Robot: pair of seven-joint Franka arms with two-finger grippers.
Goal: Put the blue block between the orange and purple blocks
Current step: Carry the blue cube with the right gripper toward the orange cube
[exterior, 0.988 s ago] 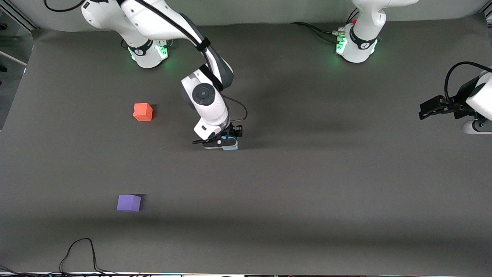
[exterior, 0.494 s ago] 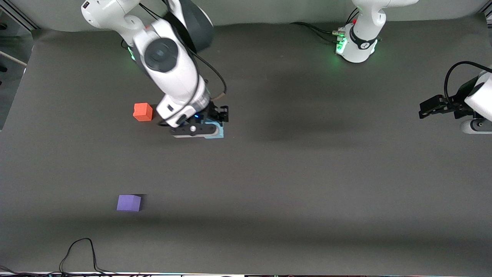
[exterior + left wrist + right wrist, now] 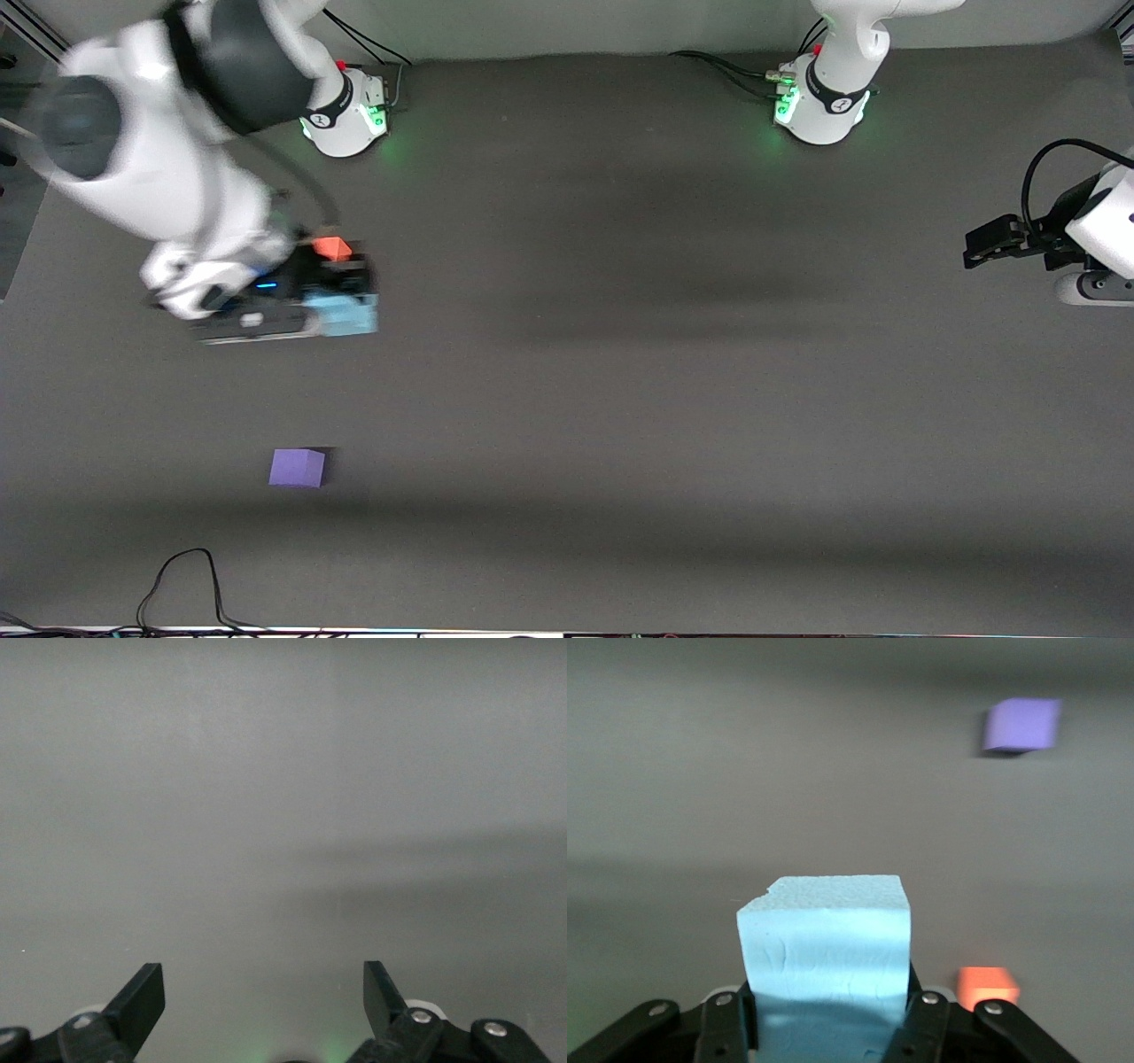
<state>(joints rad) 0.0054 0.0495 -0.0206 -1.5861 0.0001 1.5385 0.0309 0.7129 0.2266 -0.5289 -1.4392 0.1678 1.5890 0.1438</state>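
Observation:
My right gripper [image 3: 341,310] is shut on the light blue block [image 3: 347,315] and holds it up in the air, over the table beside the orange block [image 3: 334,247], which its hand partly covers. In the right wrist view the blue block [image 3: 826,935] fills the space between the jaws, with the orange block [image 3: 987,985] and the purple block [image 3: 1021,725] on the table below. The purple block [image 3: 298,467] sits nearer the front camera than the orange one. My left gripper [image 3: 983,244] is open and empty, waiting at the left arm's end of the table; it also shows in the left wrist view [image 3: 264,992].
A black cable [image 3: 182,585] loops on the table near the front edge, at the right arm's end. The two arm bases [image 3: 345,115] [image 3: 819,106] stand along the table's far edge.
My right arm has lifted the blue block off the table's middle and swung it toward the right arm's end, to beside the orange block. The left arm has not moved.

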